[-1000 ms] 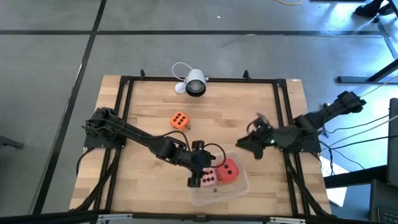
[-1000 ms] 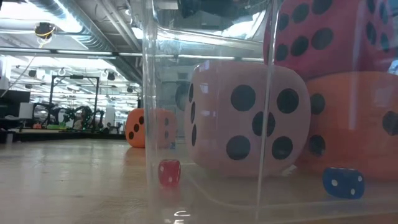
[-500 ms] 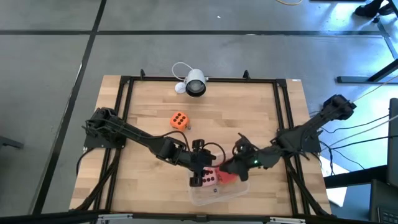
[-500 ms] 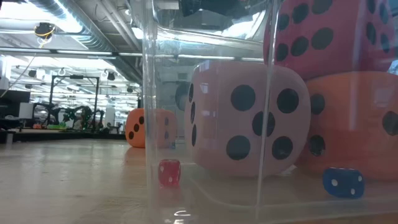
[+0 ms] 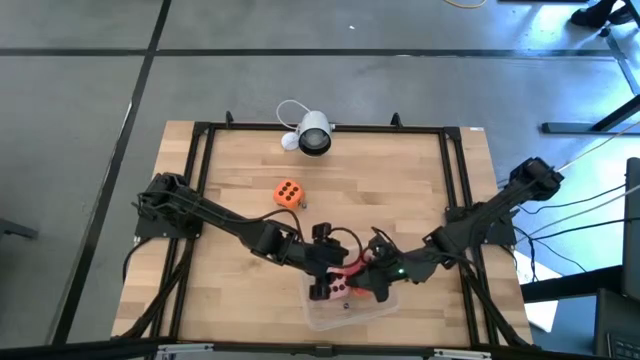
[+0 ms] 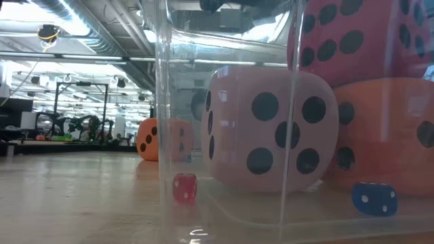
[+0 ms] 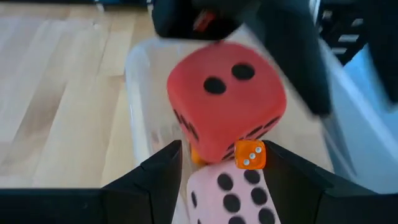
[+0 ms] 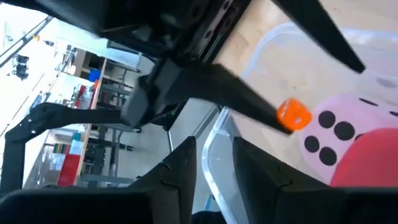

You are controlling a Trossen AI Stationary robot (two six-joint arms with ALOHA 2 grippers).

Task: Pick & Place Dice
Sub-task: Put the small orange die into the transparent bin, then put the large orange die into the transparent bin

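Observation:
A clear plastic tub (image 5: 352, 308) near the table's near edge holds a pale pink die (image 7: 229, 194), a red die (image 7: 225, 99) stacked on an orange die (image 6: 390, 135), and some tiny dice. A second orange die (image 5: 288, 193) rests on the bare wood farther back. My left gripper (image 5: 325, 288) hangs open over the tub, its fingers standing either side of the pink die (image 6: 268, 129), which sits on the tub floor. My right gripper (image 5: 378, 285) has reached in from the right, open by a narrow gap, at the tub's right part beside the red die. My right gripper (image 8: 214, 148) stands with the tub's clear wall (image 8: 249, 57) running up toward the gap between its fingers. I cannot tell whether the fingers touch the wall.
A white camera (image 5: 314, 133) with its cable lies at the table's far edge. A black frame (image 5: 205, 128) borders the wood. Tiny dice lie in the tub: red (image 6: 184, 188) and blue (image 6: 374, 198); a tiny orange (image 7: 250, 154) one is up at my left gripper's fingertip. Bare wood spreads left of and behind the tub.
My right arm has swung from the table's right side toward the near edge and the tub, ending close beside my left gripper over the dice. My left gripper has stayed over the pink die. The dice have not moved.

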